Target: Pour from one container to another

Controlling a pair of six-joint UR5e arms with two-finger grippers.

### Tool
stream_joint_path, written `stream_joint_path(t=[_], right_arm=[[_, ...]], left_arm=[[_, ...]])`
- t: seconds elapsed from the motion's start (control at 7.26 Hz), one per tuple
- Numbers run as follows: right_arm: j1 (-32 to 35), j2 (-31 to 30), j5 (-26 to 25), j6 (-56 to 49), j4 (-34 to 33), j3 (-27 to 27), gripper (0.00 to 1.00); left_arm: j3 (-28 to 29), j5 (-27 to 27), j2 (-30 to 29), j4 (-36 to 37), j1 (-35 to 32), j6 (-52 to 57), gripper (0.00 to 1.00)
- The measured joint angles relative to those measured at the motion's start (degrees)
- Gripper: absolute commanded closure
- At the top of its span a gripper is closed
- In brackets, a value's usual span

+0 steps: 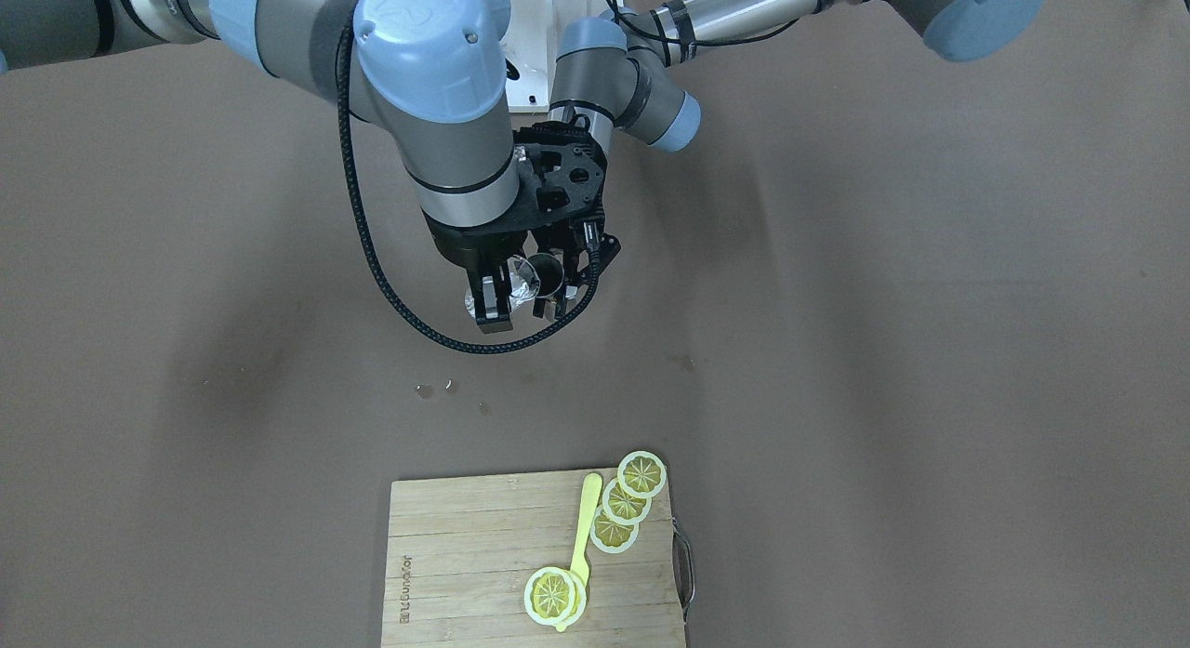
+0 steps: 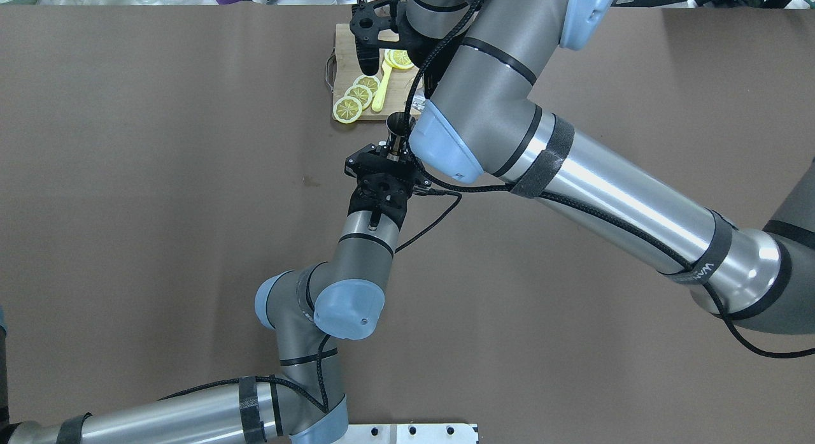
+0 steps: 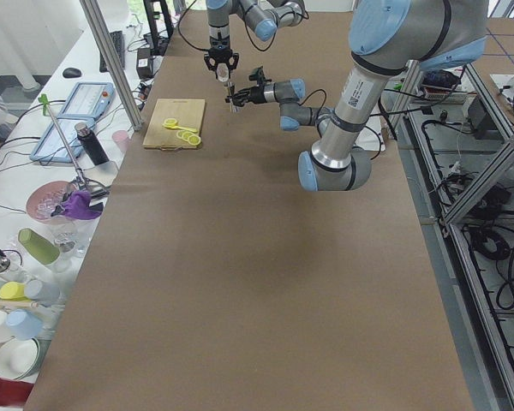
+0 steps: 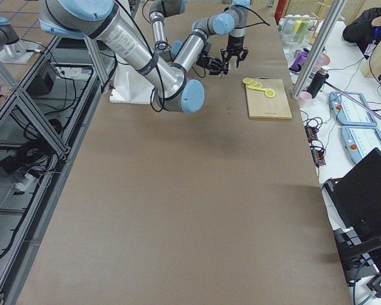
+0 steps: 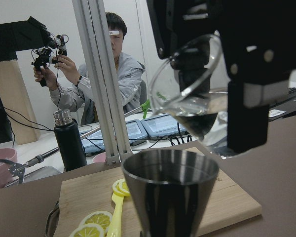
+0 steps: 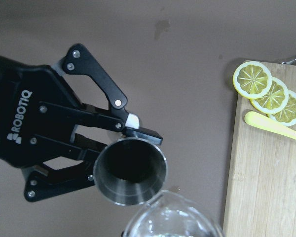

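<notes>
Above steel jigger (image 5: 170,192), tilted clear glass (image 5: 187,98)

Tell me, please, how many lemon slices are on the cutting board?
5 lemon slices: three overlap in a row near the cutting board's handle; two overlap on the yellow spoon's end.

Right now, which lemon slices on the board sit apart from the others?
The two slices lying at the yellow spoon's wide end; the other three overlap in a row beside its handle tip.
</notes>
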Motion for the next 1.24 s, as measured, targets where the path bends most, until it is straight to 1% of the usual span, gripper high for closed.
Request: stream_joint_path(t=[0.41,0.83,1.24], right_arm=[[-0.46,1.14,-1.14,-0.88,-4.22,0.34,1.0],[-1.41,2.07,-4.14,-2.68,-7.92,0.18,1.0],[-2.76,3.97,-6.43,-3.82,-10.33,-1.71,1.0]], left_arm=[[0.37,0.0,0.01,0.0,0.0,0.0,1.0],[0.52,0.0,0.03,0.0,0.2,0.06,1.0],[0.59,0.0,0.04,0.0,0.33,0.24,1.0]])
